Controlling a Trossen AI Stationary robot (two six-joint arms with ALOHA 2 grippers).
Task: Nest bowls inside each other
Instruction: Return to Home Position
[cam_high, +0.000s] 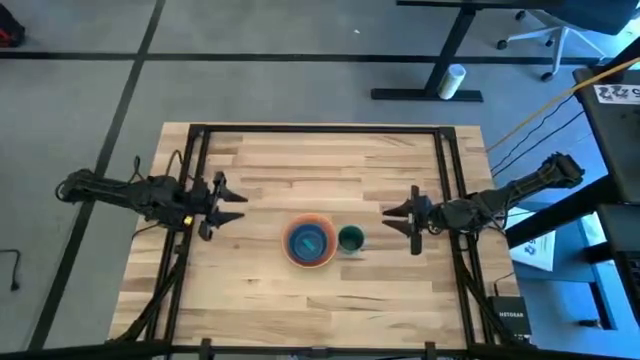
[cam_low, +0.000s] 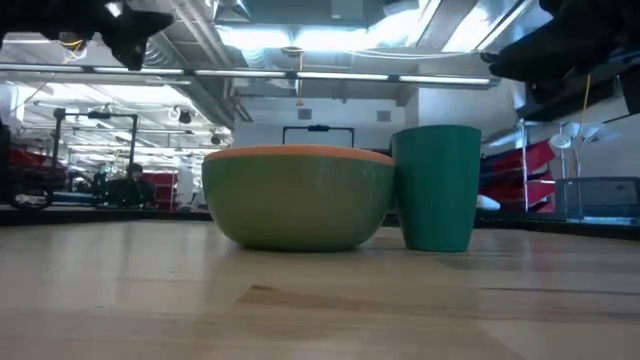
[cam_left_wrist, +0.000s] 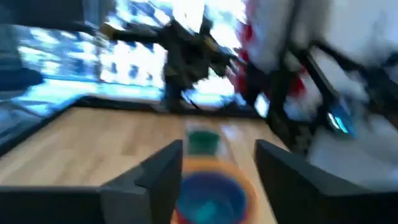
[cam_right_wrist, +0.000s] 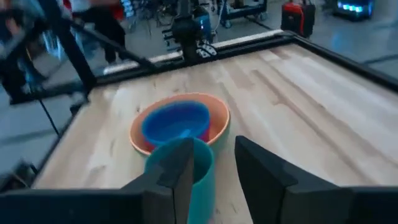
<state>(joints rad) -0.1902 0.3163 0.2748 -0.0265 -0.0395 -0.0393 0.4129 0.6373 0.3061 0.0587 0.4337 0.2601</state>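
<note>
A stack of nested bowls (cam_high: 311, 241) rests on its base at the table's middle. Its outer bowl is green (cam_low: 298, 205), with an orange rim (cam_right_wrist: 214, 107) inside it and a blue bowl (cam_right_wrist: 176, 121) innermost. A small, tall dark teal cup (cam_high: 351, 239) stands upright on the table against the stack's right side (cam_low: 437, 187). My left gripper (cam_high: 243, 207) hovers open to the left of the stack, above the table. My right gripper (cam_high: 388, 221) hovers open to the right of the teal cup (cam_right_wrist: 186, 171). Neither touches anything.
A black frame (cam_high: 320, 129) runs along the wooden table's far edge and down both sides. Bare wood lies on the near and far sides of the stack. Beyond the table are desk legs and a white roll (cam_high: 455, 80) on the floor.
</note>
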